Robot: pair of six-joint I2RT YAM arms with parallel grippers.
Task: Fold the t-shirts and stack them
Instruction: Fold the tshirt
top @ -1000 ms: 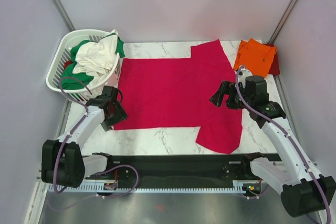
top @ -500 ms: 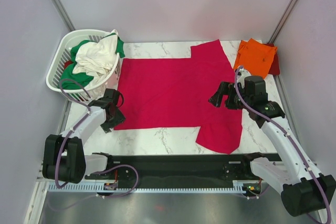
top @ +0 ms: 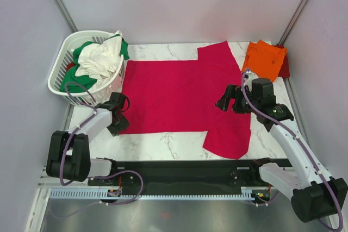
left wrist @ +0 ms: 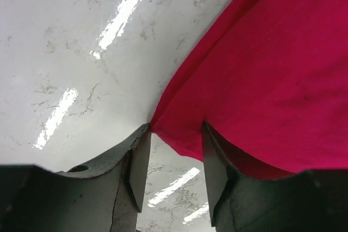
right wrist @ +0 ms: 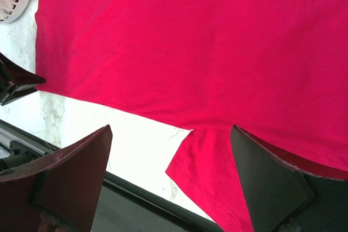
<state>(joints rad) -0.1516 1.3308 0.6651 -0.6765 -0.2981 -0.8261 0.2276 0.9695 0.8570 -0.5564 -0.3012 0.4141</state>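
From above, the white basket (top: 56,77) beyond the left end effector (top: 118,125) holds a cream t-shirt (top: 100,58) heaped on a green t-shirt (top: 81,81). The crimson t-shirt (top: 174,93) lies flat on the tabletop (top: 163,142) between both arms. An orange t-shirt (top: 265,59) beyond the right end effector (top: 224,100) half hides a dark red t-shirt (top: 285,66).

The left wrist view shows the fingers partway apart, with the crimson corner between them.

The right wrist view shows jaws spread wide and empty above the crimson hem, with the basket cut off at the frame's corner.

crimson-pink t-shirt (top: 179,93): spread flat mid-table (top: 163,142), 1 sleeve pointing far-right, 1 near-right | orange t-shirt (top: 265,59): folded, far-right corner, lying on dark red t-shirt (top: 284,68), whose edge shows at its right | green t-shirt (top: 73,82), cream-white t-shirt (top: 100,61): crumpled together in basket (top: 58,68), far-left
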